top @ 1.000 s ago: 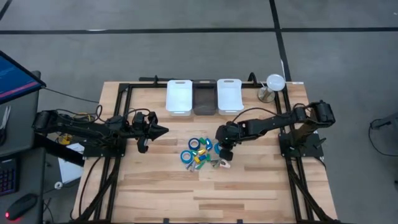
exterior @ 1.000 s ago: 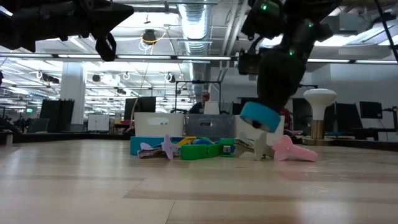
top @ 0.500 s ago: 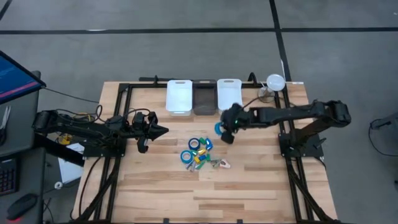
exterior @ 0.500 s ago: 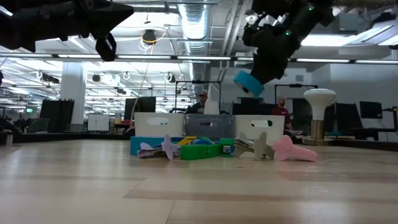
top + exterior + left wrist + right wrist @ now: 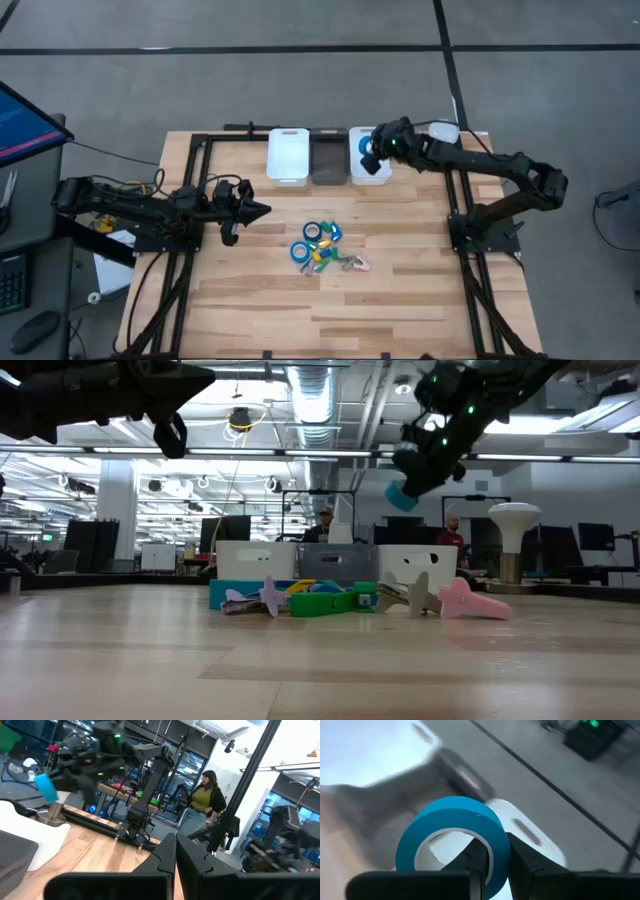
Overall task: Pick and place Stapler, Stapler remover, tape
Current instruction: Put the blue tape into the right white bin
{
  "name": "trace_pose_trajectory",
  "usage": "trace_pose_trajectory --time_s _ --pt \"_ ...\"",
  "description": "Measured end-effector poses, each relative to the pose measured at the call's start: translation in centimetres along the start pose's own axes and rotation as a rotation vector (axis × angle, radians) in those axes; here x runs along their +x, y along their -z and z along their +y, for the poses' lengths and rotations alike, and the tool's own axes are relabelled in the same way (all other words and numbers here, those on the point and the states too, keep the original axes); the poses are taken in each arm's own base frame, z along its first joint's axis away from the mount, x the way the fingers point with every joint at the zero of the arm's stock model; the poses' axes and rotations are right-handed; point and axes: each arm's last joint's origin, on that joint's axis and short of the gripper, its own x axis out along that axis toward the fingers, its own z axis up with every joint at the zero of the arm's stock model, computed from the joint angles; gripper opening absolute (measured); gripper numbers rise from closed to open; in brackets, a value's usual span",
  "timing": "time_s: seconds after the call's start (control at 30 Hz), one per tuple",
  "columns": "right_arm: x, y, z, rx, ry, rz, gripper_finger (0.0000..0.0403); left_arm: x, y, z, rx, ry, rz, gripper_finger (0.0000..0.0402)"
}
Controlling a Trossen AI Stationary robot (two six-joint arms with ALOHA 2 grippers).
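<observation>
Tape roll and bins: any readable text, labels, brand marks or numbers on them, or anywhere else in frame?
None readable.
Tape roll held in the right gripper: plain blue, no print visible.
Bins: no labels showing.
Monitor at the left edge: its screen is lit, content too small to read.
Room signage in the low view: nothing legible.

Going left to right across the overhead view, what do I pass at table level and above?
Left pincer, shut → left white bin → dark middle bin → blue tape roll held in the right pincer over the right white bin → round white lamp.
</observation>
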Motion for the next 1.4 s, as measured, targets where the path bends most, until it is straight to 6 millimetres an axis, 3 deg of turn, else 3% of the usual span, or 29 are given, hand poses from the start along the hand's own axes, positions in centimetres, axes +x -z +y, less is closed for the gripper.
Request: trace_pose_trajectory --time_s 0.17,0.33,0.47,0.7,0.97,1.4 --pt "3.1 1.2 -2.1 0.041 0.023 0.093 0.0047 0.0 0.0 0.0 -0.016 0.000 0.000 0.0004" --pt "5.7 2.9 -2.2 0.062 -0.077 0.190 0.0045 0.0 0.0 0.0 -0.018 0.000 -0.001 0.0004" --pt "6.6 3.9 -1.9 0.053 -0.111 0.260 0.0046 0.0 0.0 0.0 -0.018 0.000 -0.001 0.0004" --pt "7.0 4.4 -1.2 -0.012 -0.155 0.373 0.0046 0.0 0.0 0.0 -0.018 0.000 -0.002 0.0004" --pt "6.8 4.2 -0.1 -0.043 -0.181 0.385 0.0047 0.0 0.0 0.0 -0.018 0.001 -0.002 0.0004" --pt "6.5 4.8 -0.1 -0.058 -0.179 0.446 0.0047 0.0 0.0 0.0 -0.018 0.001 -0.002 0.0004"
